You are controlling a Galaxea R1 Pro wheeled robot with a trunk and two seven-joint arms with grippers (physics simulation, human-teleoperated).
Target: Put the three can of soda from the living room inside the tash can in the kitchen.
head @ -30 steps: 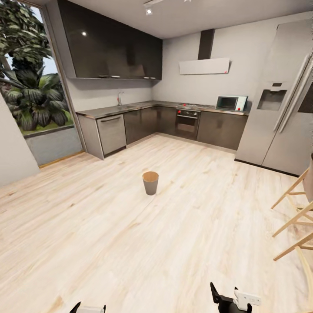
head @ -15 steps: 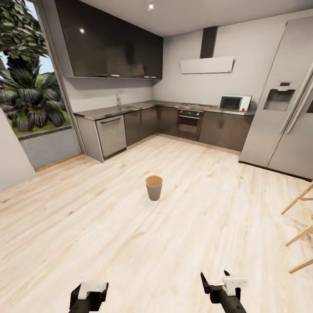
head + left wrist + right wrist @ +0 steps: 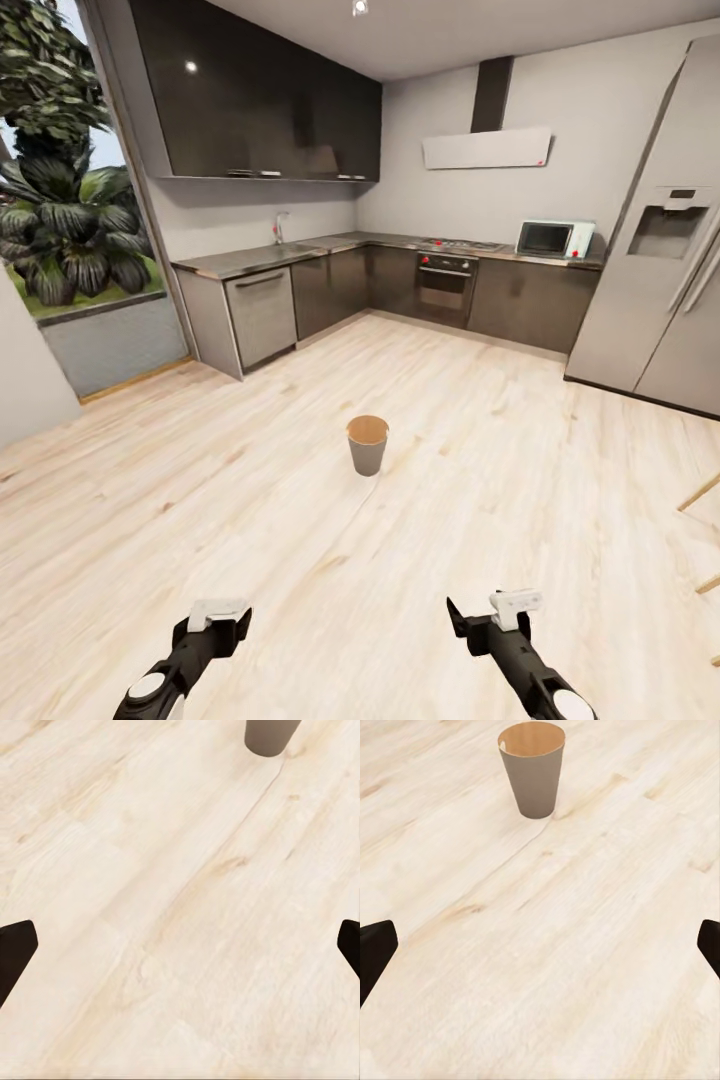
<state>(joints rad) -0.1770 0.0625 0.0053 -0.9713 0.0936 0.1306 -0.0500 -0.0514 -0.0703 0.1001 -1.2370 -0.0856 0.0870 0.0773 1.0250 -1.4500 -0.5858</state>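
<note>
The tash can (image 3: 368, 444) is seen standing upright on the pale wood floor (image 3: 500, 470) of the kitchen, near the middle of the room and well apart from the cabinets. Its tan inside and dark grey-brown outside are shown clearly in the right wrist view (image 3: 533, 766); only its lower part is caught at the edge of the left wrist view (image 3: 270, 735).

Both arms are held low at the near edge of the head view, well short of the tash can. The left claw (image 3: 215, 628) is at the near left and the right claw (image 3: 485, 620) at the near right. In each wrist view the dark fingertips (image 3: 15, 952) (image 3: 375, 949) are seen far apart at opposite edges, with bare floor between them, so both claws are spread wide and nothing is held in either.

Along the far wall a run of dark grey cabinets is set under a steel-grey countertop (image 3: 300, 248), with a silver dishwasher front (image 3: 262, 317) at the left end, a built-in oven (image 3: 444, 288) further right and a microwave (image 3: 552, 238) on the counter. A tall steel refrigerator (image 3: 660, 250) is placed at the far right. A large window (image 3: 60, 200) with palm plants outside is seen at the far left.
</note>
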